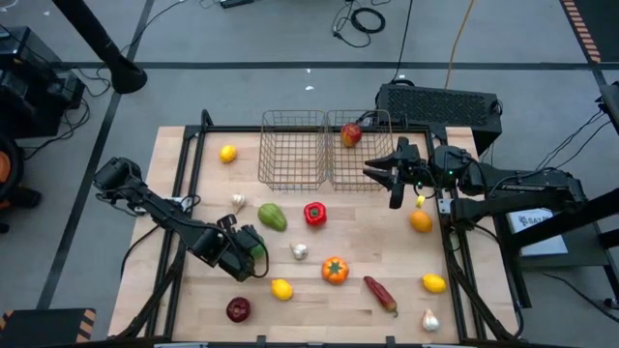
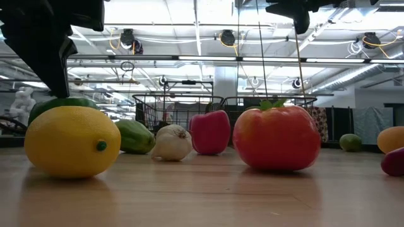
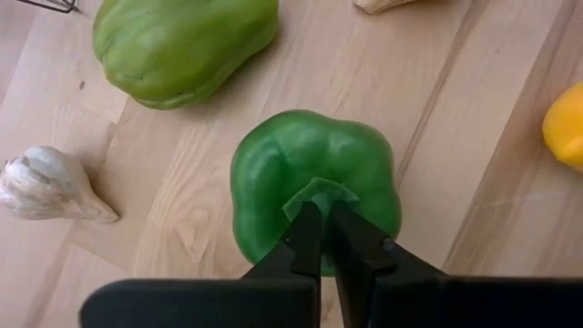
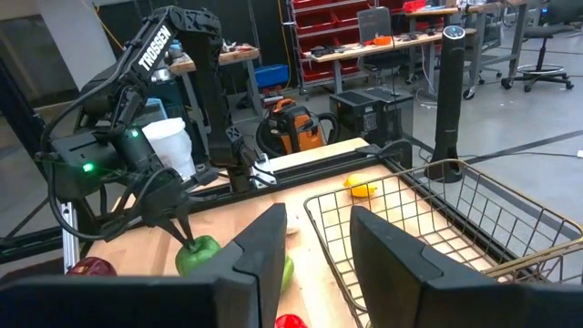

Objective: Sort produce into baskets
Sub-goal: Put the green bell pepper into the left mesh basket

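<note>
A dark green pepper (image 3: 314, 178) sits on the wooden table (image 1: 387, 246) at its near left, and my left gripper (image 3: 325, 219) is shut on its stem from above. In the high view the pepper (image 1: 259, 246) shows just beside the gripper (image 1: 250, 257). Two wire baskets (image 1: 293, 150) (image 1: 360, 153) stand side by side at the far middle; the right one holds a red fruit (image 1: 350, 133). My right gripper (image 4: 314, 241) hovers open and level near the right basket's right side (image 1: 392, 176), with nothing between its fingers. My left gripper pinches the pepper's pale green stem (image 3: 319, 193) between its two fingertips (image 3: 305, 239). The fingers come from above, slanting steeply down. The pepper stands stem-up under them, its underside seemingly on the table.
Loose produce lies around: a pale green pepper (image 1: 272, 217), red pepper (image 1: 314, 214), garlic bulbs (image 1: 238, 201) (image 1: 300, 251), lemons (image 1: 281, 288) (image 1: 227, 153) (image 1: 433, 282), an orange-red fruit (image 1: 335, 270), red apple (image 1: 238, 309), chilli (image 1: 380, 294), orange (image 1: 421, 220). A black box (image 1: 440, 101) sits behind the baskets.
</note>
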